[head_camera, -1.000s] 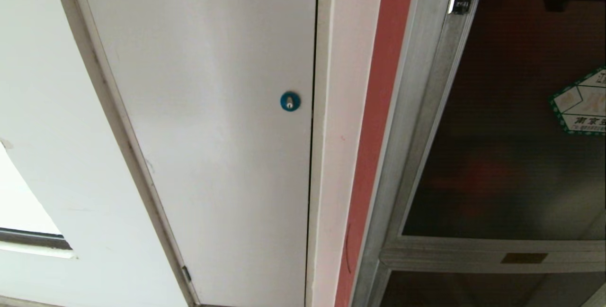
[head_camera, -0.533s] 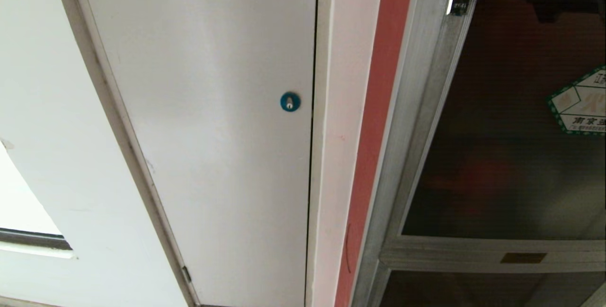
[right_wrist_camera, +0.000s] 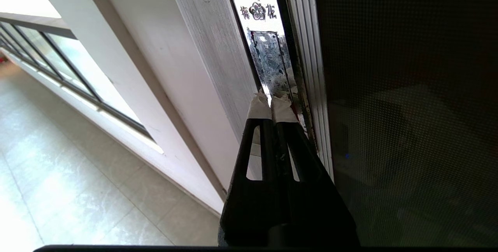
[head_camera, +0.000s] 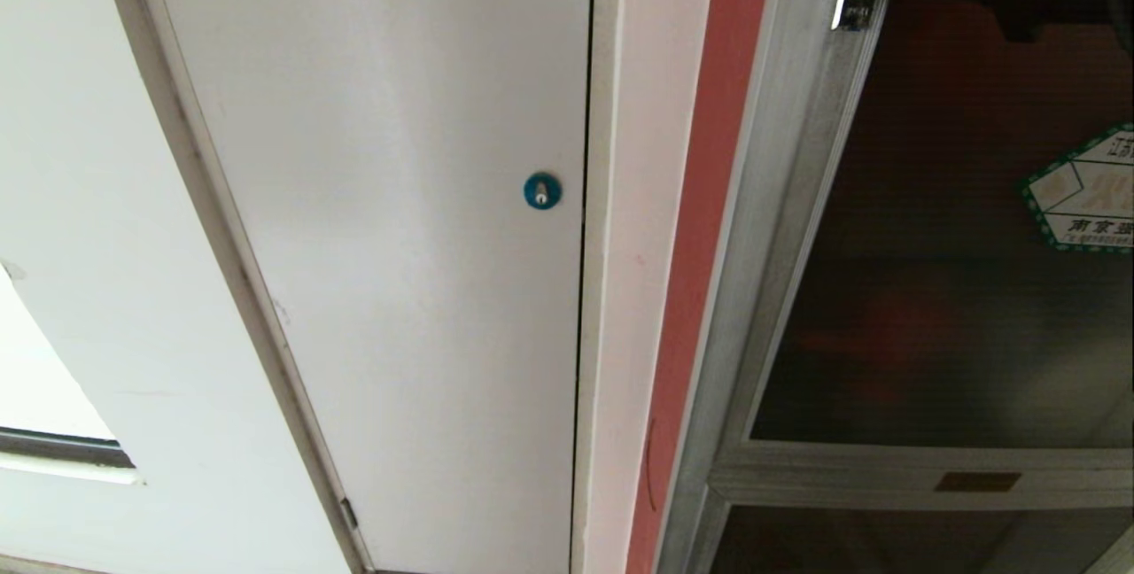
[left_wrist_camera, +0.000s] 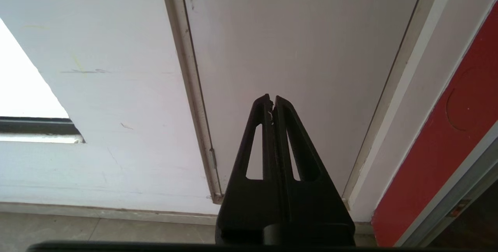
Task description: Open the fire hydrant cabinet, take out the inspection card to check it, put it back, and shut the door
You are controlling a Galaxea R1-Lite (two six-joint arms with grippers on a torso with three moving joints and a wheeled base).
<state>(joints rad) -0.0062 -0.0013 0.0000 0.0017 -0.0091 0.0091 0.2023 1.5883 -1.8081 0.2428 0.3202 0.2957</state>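
A white wall (head_camera: 80,202) with a plain white panel (head_camera: 390,246) carrying a blue round lock (head_camera: 542,190) forms the background; a red strip (head_camera: 700,246) separates it from the fire hydrant cabinet (head_camera: 780,228) at the right of the head view. The door (head_camera: 957,290), dark tinted glass in a silver frame with a hexagonal sticker (head_camera: 1081,197), appears closed or nearly so.

The right gripper (right_wrist_camera: 271,102) has its taped jaws clenched on nothing, with the tips at the chrome latch plate (right_wrist_camera: 268,57) on the door's edge; contact cannot be confirmed.

Step in hand, by judgement: opening the door. The next move calls for working the latch and drawing the door outward. The inspection card is not visible.

The left gripper (left_wrist_camera: 272,99) is parked low before the white panel, jaws clenched and empty.
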